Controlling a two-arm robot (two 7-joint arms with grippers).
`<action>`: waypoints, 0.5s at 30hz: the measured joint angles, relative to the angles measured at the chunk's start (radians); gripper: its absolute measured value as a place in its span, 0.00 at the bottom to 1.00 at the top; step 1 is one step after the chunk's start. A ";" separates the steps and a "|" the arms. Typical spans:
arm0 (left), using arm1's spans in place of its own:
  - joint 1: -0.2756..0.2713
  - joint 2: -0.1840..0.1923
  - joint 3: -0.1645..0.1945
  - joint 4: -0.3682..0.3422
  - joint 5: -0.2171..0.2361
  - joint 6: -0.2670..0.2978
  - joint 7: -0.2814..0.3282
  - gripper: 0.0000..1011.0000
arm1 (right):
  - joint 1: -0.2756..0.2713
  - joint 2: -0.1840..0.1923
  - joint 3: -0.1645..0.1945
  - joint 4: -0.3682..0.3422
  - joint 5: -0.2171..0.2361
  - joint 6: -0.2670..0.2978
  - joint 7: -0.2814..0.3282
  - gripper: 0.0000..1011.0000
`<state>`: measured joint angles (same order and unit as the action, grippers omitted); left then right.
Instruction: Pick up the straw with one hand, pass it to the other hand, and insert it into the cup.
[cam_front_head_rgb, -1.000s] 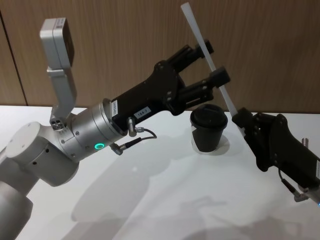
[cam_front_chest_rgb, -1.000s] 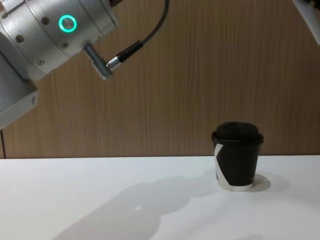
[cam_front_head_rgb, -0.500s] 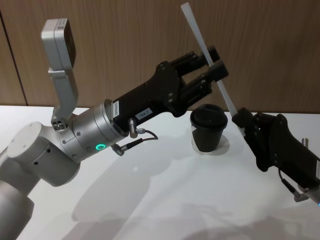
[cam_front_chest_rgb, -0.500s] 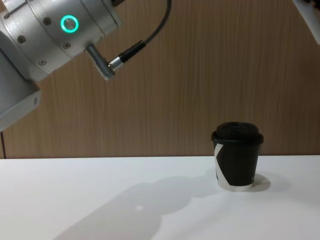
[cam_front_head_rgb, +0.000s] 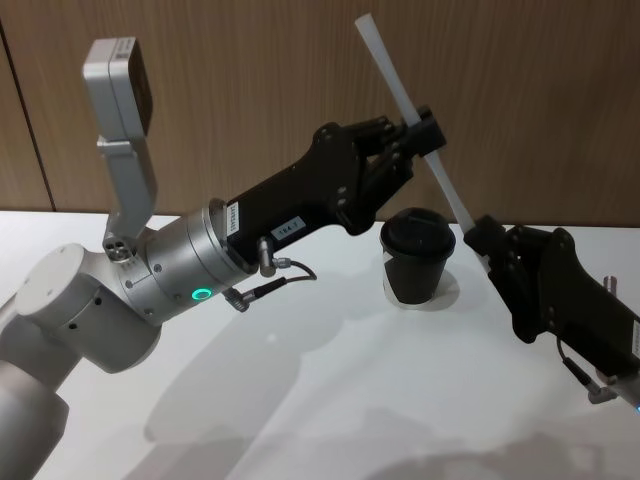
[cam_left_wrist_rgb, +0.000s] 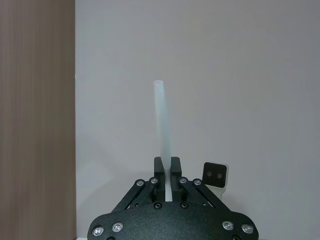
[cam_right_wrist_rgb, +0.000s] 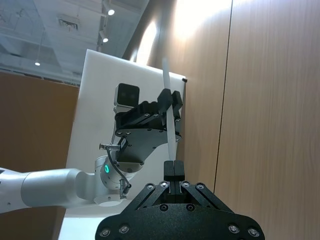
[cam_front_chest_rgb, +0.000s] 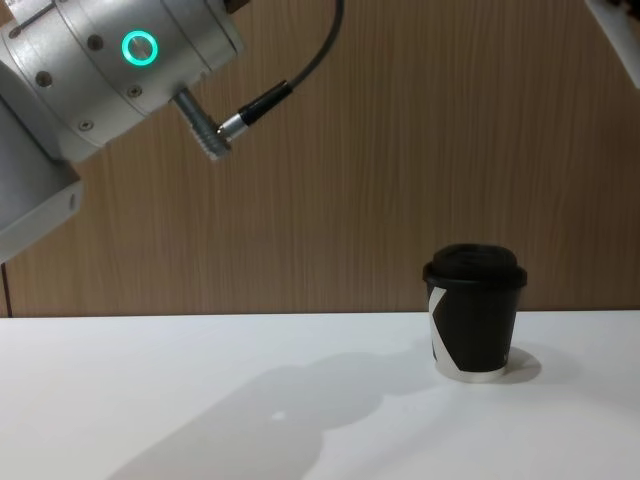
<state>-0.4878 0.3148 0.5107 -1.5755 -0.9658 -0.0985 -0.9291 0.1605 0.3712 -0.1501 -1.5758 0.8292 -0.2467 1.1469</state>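
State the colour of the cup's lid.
Black. The lid of the cup shows best in the head view.

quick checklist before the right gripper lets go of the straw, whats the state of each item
1. left gripper shut on the straw: ok, it pinches the tube about mid-length.
2. right gripper shut on the straw's lower end: ok, so both grippers hold it now.
3. Straw straight, no kink between the two grips: ok.
4. cup upright on the table, lid on: ok.
5. Opening in the lid for the straw: cannot tell.
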 joint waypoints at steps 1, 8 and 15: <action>0.000 0.000 0.000 0.000 0.000 0.000 0.000 0.07 | 0.000 0.000 0.000 0.000 0.000 0.000 0.000 0.00; 0.000 0.000 0.000 0.000 0.000 0.000 -0.001 0.02 | 0.000 0.000 0.000 0.000 0.000 0.000 0.000 0.00; 0.000 0.000 0.000 0.000 0.000 0.000 -0.001 0.01 | 0.000 0.000 0.000 0.000 0.000 0.000 0.000 0.01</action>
<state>-0.4880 0.3148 0.5112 -1.5755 -0.9658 -0.0985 -0.9299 0.1605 0.3712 -0.1501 -1.5758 0.8293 -0.2467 1.1469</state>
